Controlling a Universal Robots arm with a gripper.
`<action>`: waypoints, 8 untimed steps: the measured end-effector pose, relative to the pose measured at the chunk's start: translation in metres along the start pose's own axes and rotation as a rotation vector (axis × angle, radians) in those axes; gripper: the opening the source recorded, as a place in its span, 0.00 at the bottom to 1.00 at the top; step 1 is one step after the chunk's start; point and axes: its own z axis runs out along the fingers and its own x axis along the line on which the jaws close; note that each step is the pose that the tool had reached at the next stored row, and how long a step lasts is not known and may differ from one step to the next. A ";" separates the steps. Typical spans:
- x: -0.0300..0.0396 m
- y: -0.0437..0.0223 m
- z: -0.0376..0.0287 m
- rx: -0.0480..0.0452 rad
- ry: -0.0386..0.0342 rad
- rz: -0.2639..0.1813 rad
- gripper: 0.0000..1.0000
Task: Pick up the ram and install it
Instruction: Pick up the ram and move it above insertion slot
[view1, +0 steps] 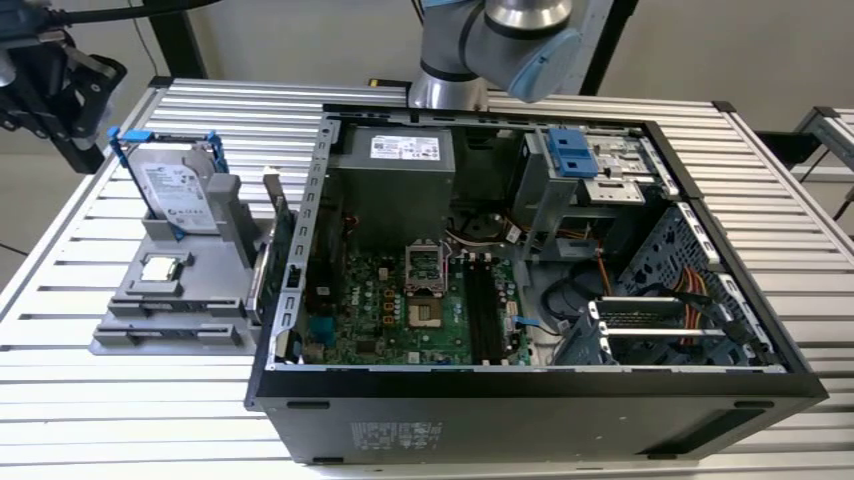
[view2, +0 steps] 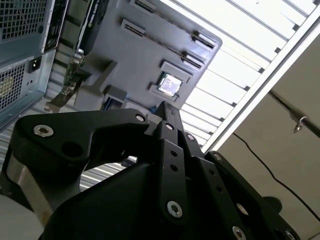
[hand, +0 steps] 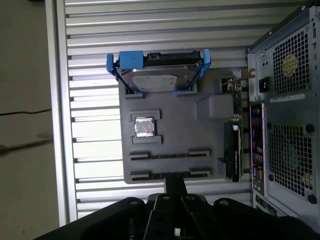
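Gripper: at 10 o'clock in the exterior view (view1: 88, 148), off the table edge and well apart from the computer case. In both wrist views the fingertips (view2: 167, 107) (hand: 175, 181) are pressed together, with nothing visible between them.
Ram: most likely the thin dark strip seen edge-on in a long slot of the grey holder (hand: 170, 155). A second slot just beside it looks the same, and I cannot tell which holds a stick.
Holder (view1: 200, 330): on the table, just beside the case at its 9 o'clock.
Hard drive (view1: 180, 195): silver with blue handles, standing upright at the holder's 12 o'clock end.
Processor chip (view1: 160, 268): small silver square, between the drive and the long slots at the holder's 6 o'clock end.
Card (view1: 276, 265): green board on edge, between holder and case.
Computer case (view1: 534, 385): side open.
Motherboard (view1: 387, 310): its long black slots (view1: 483, 310) lie at 3 o'clock of the board.
Table (view1: 80, 420): silver slats.
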 end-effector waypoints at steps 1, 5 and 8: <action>-0.0001 -0.0008 0.0000 0.0000 0.0001 0.000 0.00; -0.0003 -0.0040 -0.0001 0.0000 0.0005 0.000 0.00; -0.0004 -0.0062 -0.0002 0.0001 0.0008 0.000 0.00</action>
